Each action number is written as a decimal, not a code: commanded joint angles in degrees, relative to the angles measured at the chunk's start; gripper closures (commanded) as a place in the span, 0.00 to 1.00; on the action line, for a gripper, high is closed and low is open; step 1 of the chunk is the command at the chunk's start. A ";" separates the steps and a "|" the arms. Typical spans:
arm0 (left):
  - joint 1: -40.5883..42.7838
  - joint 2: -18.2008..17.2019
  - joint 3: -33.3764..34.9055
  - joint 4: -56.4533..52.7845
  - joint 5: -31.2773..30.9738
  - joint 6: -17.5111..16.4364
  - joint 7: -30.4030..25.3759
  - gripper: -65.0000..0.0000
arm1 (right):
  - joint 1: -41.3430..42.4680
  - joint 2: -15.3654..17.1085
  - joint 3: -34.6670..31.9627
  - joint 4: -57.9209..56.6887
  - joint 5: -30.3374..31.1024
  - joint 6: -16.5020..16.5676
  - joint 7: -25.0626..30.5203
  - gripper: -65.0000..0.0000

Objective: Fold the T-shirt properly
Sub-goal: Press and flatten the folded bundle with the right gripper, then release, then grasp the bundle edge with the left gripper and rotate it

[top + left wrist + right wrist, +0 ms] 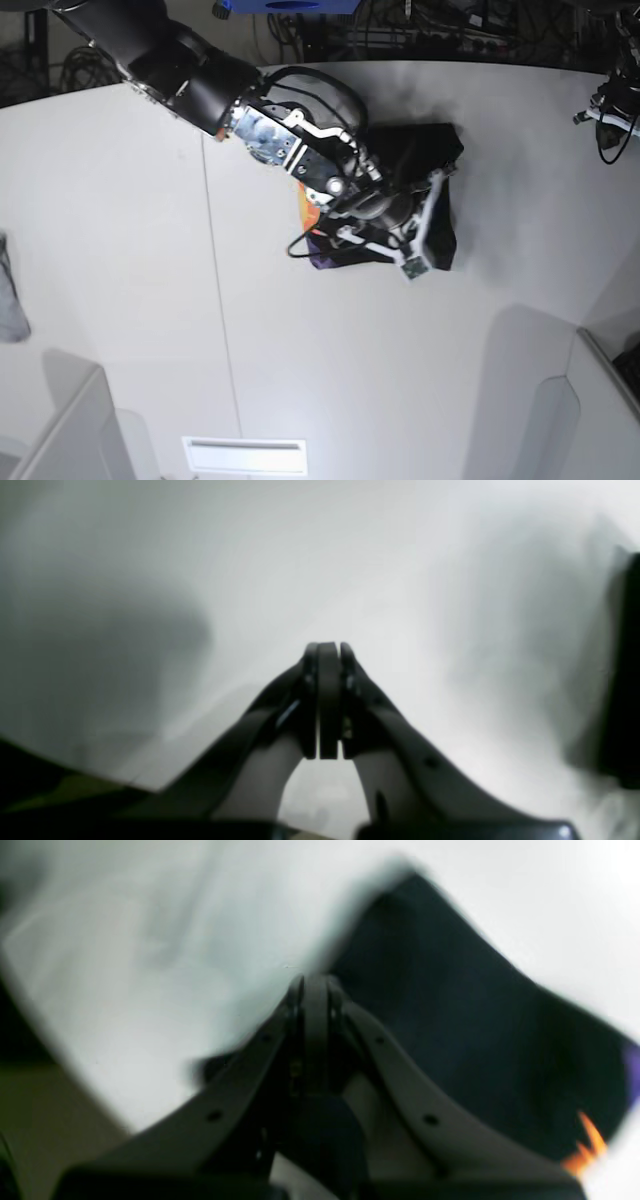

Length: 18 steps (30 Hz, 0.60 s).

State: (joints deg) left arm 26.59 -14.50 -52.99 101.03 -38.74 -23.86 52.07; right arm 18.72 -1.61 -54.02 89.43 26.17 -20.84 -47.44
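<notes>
T-shirt black, bunched; print prob. orange.

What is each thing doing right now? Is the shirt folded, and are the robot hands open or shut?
T-shirt: bunched into a small dark bundle on the table, some orange and purple print showing at its edge.
Right gripper: shut, over the T-shirt; too blurry to tell if it pinches cloth.
Left gripper: shut, holding nothing, above bare table.
Grey cloth: lying at the table's edge, apart from the arms.
</notes>
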 commanded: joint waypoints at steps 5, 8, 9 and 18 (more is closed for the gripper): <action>0.09 0.66 4.77 9.69 -5.35 -0.28 3.09 1.00 | -4.70 6.22 9.14 9.25 0.33 0.23 1.07 1.00; -1.05 0.57 7.59 9.78 -11.68 -0.28 3.79 1.00 | -8.30 10.00 14.85 16.20 0.33 0.40 1.07 1.00; -1.49 0.57 8.73 9.78 -12.64 -0.28 3.97 1.00 | -9.27 11.32 16.70 18.22 0.33 0.58 0.98 1.00; -6.50 4.88 19.72 9.08 -13.35 -0.19 3.97 0.02 | -17.36 18.79 26.28 23.85 0.77 0.75 1.07 1.00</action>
State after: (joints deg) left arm 20.53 -8.99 -33.06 109.30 -50.89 -23.81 57.23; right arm 0.47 17.04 -28.03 112.18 27.03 -20.45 -47.70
